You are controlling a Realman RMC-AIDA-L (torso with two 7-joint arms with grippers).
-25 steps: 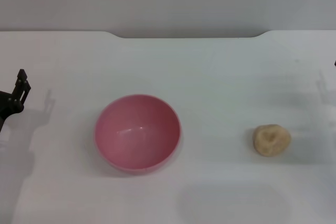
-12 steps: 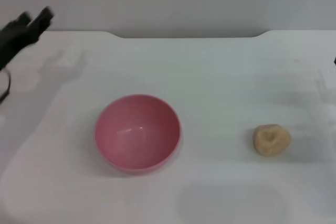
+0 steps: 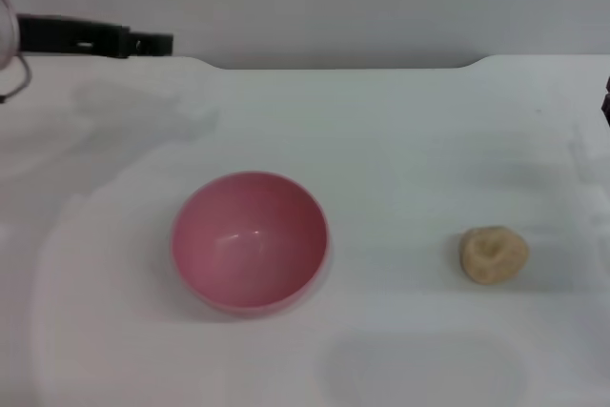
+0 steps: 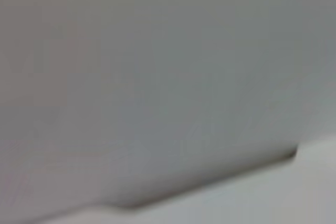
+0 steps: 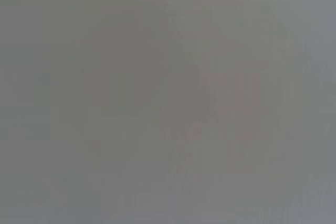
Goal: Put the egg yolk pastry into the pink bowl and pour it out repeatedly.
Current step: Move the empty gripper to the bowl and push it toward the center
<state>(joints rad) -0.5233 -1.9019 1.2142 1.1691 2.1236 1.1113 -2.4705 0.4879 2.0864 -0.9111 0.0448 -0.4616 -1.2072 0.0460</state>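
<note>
Pink bowl (image 3: 250, 241) unmarked, pastry (image 3: 493, 254) apart; left claw (image 3: 157, 43) state unclear.

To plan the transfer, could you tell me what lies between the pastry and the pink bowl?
Nothing: in the head view, only bare white table separates the egg yolk pastry from the pink bowl.
</note>
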